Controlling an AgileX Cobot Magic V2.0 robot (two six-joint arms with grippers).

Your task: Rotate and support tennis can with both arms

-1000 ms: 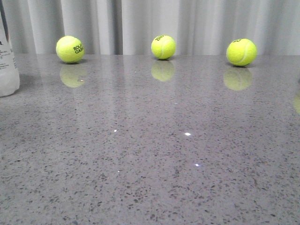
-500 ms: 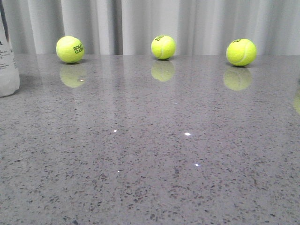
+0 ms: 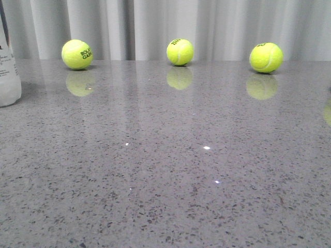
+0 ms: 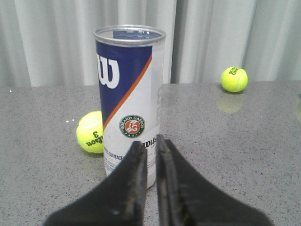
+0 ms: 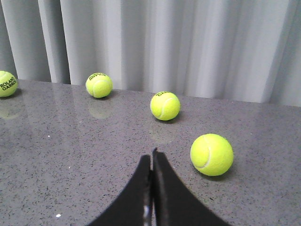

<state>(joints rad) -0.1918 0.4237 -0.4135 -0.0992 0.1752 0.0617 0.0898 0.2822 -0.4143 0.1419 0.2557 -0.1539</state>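
Note:
The tennis can [image 4: 129, 101] stands upright on the grey table, open silver rim up, with its navy-and-white Wilson label and orange stripe facing the left wrist camera. In the front view only its white lower edge [image 3: 9, 72] shows at the far left. My left gripper [image 4: 150, 143] is shut and empty, its tips just in front of the can's lower part, with a thin slit between the fingers. My right gripper [image 5: 151, 157] is shut and empty over bare table, away from the can. Neither arm shows in the front view.
Three yellow-green tennis balls sit along the table's back edge by the grey curtain [image 3: 77, 54] [image 3: 180, 51] [image 3: 266, 57]. One ball [image 4: 91, 132] lies beside the can. Another ball [image 5: 211, 154] lies close to my right gripper's tips, and further balls [image 5: 165, 105] lie beyond.

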